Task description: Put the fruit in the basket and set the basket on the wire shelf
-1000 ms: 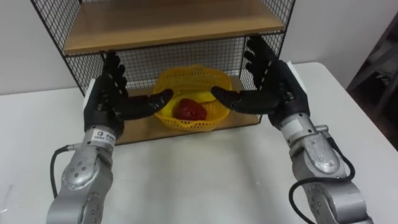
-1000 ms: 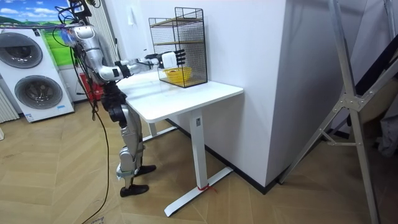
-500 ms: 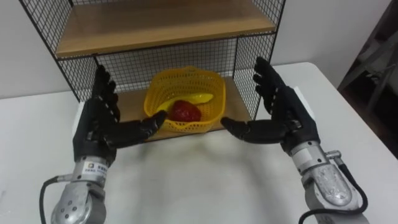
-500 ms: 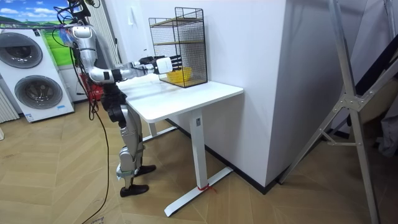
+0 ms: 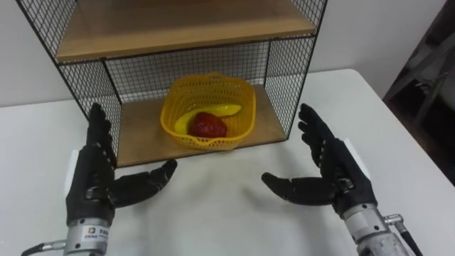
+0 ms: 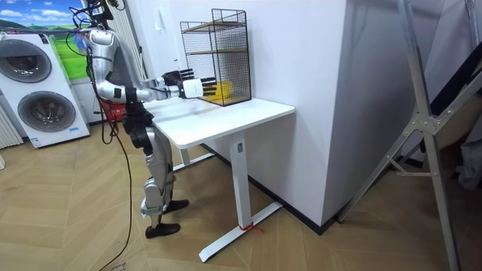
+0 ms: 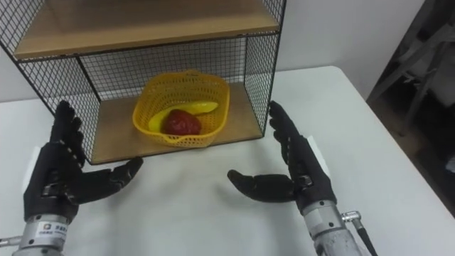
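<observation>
Basket (image 5: 207,110) now sits on the lower board (image 5: 138,131) of the wire shelf (image 5: 288,71), which stands at the counter's (image 5: 213,213) far edge; a red fruit (image 5: 207,125) and a yellow one (image 5: 227,111) lie inside it, touching each other.

Change: a sec ago both hands were at the shelf mouth, either side of the basket w/ thumbs at its rim; half a sec ago they'd begun backing off; now they're well clear of it, just in front of the shelf, nearer it than the near edge. Basket itself hasn't moved btw those moments, so it stands on its own.

Left hand (image 5: 91,186) is toward the counter's left edge, fingers straight and spread, thumb out toward the centre, holding nothing; right hand (image 5: 340,174) mirrors it toward the right edge, fingers likewise spread and empty; bare counter between the two thumbs.

Room view: robot stands upright at the counter's edge on the room view's left, arms out in front but drawn short of the shelf; washing machines (image 6: 45,75) behind it.

Meaning for the task, as I judge it: fruit in, basket placed, release done; both parts look finished. Only thing left is prob. bringing the arms all the way back w/o clipping the shelf frame, and that risk seems small given the gap.
</observation>
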Available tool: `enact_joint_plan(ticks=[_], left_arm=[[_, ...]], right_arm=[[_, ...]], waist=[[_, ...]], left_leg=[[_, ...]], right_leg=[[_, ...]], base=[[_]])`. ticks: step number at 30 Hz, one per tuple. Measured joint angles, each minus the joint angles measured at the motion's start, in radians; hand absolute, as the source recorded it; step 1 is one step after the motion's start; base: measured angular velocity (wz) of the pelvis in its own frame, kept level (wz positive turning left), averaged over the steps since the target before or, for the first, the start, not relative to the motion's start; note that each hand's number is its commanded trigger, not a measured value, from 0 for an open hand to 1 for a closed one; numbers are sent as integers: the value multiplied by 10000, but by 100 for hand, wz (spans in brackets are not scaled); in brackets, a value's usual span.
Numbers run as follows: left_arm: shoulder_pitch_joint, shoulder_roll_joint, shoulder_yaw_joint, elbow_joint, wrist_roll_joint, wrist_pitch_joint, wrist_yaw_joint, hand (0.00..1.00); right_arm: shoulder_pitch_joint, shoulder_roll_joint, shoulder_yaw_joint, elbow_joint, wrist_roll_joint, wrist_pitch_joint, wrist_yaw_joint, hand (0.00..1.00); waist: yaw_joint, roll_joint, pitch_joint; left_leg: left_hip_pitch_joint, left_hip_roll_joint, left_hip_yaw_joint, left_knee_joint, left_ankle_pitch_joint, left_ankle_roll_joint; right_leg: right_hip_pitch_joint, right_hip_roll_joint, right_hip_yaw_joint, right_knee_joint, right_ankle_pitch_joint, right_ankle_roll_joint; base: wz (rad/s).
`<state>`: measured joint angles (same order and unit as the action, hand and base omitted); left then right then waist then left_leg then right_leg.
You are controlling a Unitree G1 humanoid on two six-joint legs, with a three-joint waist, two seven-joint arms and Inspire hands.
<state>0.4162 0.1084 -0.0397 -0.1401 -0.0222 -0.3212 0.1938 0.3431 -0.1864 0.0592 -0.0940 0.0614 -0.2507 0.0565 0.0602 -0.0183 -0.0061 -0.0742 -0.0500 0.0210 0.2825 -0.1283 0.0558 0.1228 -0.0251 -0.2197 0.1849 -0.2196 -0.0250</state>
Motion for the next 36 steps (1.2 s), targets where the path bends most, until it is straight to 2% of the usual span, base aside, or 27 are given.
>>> enact_joint_plan(ticks=[3, 4, 6, 7, 8, 11, 13, 15, 16, 18, 19, 21, 24, 25, 26, 28, 31, 34, 36], left_arm=[[170, 3, 19, -5, 367, -533, 728, 0], [176, 2, 19, -4, 367, -604, 897, 0], [182, -5, 121, -2, 334, -958, 1571, 0], [181, -10, 242, -6, 337, -1051, 1718, 0], [180, -34, 577, -12, 347, -1200, 2039, 0], [172, -56, 1678, -168, 252, -1315, 3142, 0], [86, -54, 2417, -206, 19, -1443, 3702, 0], [18, -38, 3603, -646, -187, -1447, 4418, 0], [5, -14, 3928, -819, -269, -1467, 4618, 0], [-99, 356, 5258, -1118, -668, -1652, 5487, 0], [-101, 453, 5569, -1199, -751, -1653, 5718, 0], [-120, 641, 6873, -1455, -1197, -1653, 6497, 0], [-87, 806, 7980, -1470, -1716, -1642, 7429, 0], [-90, 810, 8137, -1447, -1789, -1638, 7567, 0], [-81, 869, 8417, -1391, -2191, -1614, 7781, 0], [55, 1007, 8751, -1377, -3030, -1507, 8085, 0], [406, 1119, 9143, -670, -4372, -1276, 8399, 0], [647, 1097, 9117, 1007, -5629, -754, 8485, 0], [660, 916, 8870, 2271, -6999, -470, 8479, 0]], right_arm=[[96, -35, -184, -225, -22, -310, -690, 0], [160, -40, -228, -333, -45, -366, -859, 0], [295, -67, -444, -598, -253, -797, -1539, 0], [296, -68, -515, -625, -302, -893, -1715, 0], [307, -69, -665, -693, -369, -1001, -2041, 0], [311, -108, -1308, -825, -486, -1090, -3006, 0], [261, -273, -1890, -854, -546, -1093, -3729, 0], [142, -658, -2890, -940, -662, -1094, -4652, 0], [114, -745, -3146, -1058, -653, -1094, -4922, 0], [-19, -1136, -4210, -1435, -549, -1401, -5983, 0], [-84, -1203, -4494, -1477, -549, -1487, -6201, 0], [-366, -1373, -5656, -1498, -502, -1628, -6941, 0], [-484, -1476, -6437, -1503, 144, -1628, -7793, 0], [-483, -1482, -6541, -1492, 248, -1624, -7935, 0], [-475, -1557, -6769, -1406, 562, -1624, -8143, 0], [-423, -1638, -7191, -1130, 1081, -1583, -8502, 0], [-202, -1638, -7865, -575, 2749, -1281, -9139, 0], [293, -1636, -8062, 904, 4337, -902, -9425, 0], [622, -1490, -8042, 2386, 5635, -520, -9493, 0]], waist=[[93, 0, 23], [153, 4, 28], [303, 11, 56], [314, 6, 60], [329, 1, 68], [347, 17, 68], [427, 46, 80], [587, 84, 93], [593, 90, 92], [645, 150, 88], [622, 170, 91], [589, 240, 49], [591, 351, 25], [591, 347, 24], [571, 413, -8], [495, 453, -10], [445, 495, 11], [439, 463, -11], [460, 475, -11]], left_leg=[[17, 17, -7, -8, -9, -16], [18, 22, -6, -7, -10, -22], [21, 12, -2, -81, -19, -51], [20, 11, -2, -86, -15, -58], [18, 14, 0, -87, -20, -76], [1, 18, 48, -82, -33, -97], [0, 21, 57, -79, -31, -99], [-87, 24, 57, -67, -29, -105], [-116, 20, 33, -72, -28, -107], [-212, 15, -7, -44, -28, -110], [-243, 17, -9, -24, -28, -111], [-353, 44, -35, 38, -39, -109], [-369, 34, -37, 98, -67, -109], [-365, 32, -45, 98, -68, -110], [-361, 28, -68, 100, -70, -111], [-366, 2, -162, 120, -72, -112], [-486, -12, -252, 249, -137, -150], [-632, 12, -260, 237, -114, -190], [-626, 8, -256, 208, -103, -207]], right_leg=[[-16, 1, 11, -6, -33, -22], [-16, 3, 26, -6, -37, -27], [-17, 68, 137, -33, -41, -35], [-17, 80, 152, -46, -41, -36], [-24, 91, 159, -50, -40, -46], [-37, 96, 145, -60, -58, -71], [-57, 94, 162, -64, -60, -75], [-201, 92, 166, 25, -69, -92], [-218, 88, 139, 24, -71, -93], [-275, 85, 67, 2, -80, -94], [-293, 76, 19, -1, -82, -96], [-367, 63, -31, 16, -102, -94], [-364, 66, -57, 67, -121, -89], [-363, 64, -57, 80, -130, -91], [-377, 50, -59, 148, -175, -95], [-397, -73, -167, 281, -299, -57], [-544, -118, -273, 605, -457, -129], [-727, -120, -305, 736, -503, -192], [-721, -119, -308, 735, -518, -218]], base=[[0], [-3], [-5], [0], [0], [0], [-3], [-8], [0], [9], [13], [9], [0], [0], [3], [12], [10], [2], [2]])
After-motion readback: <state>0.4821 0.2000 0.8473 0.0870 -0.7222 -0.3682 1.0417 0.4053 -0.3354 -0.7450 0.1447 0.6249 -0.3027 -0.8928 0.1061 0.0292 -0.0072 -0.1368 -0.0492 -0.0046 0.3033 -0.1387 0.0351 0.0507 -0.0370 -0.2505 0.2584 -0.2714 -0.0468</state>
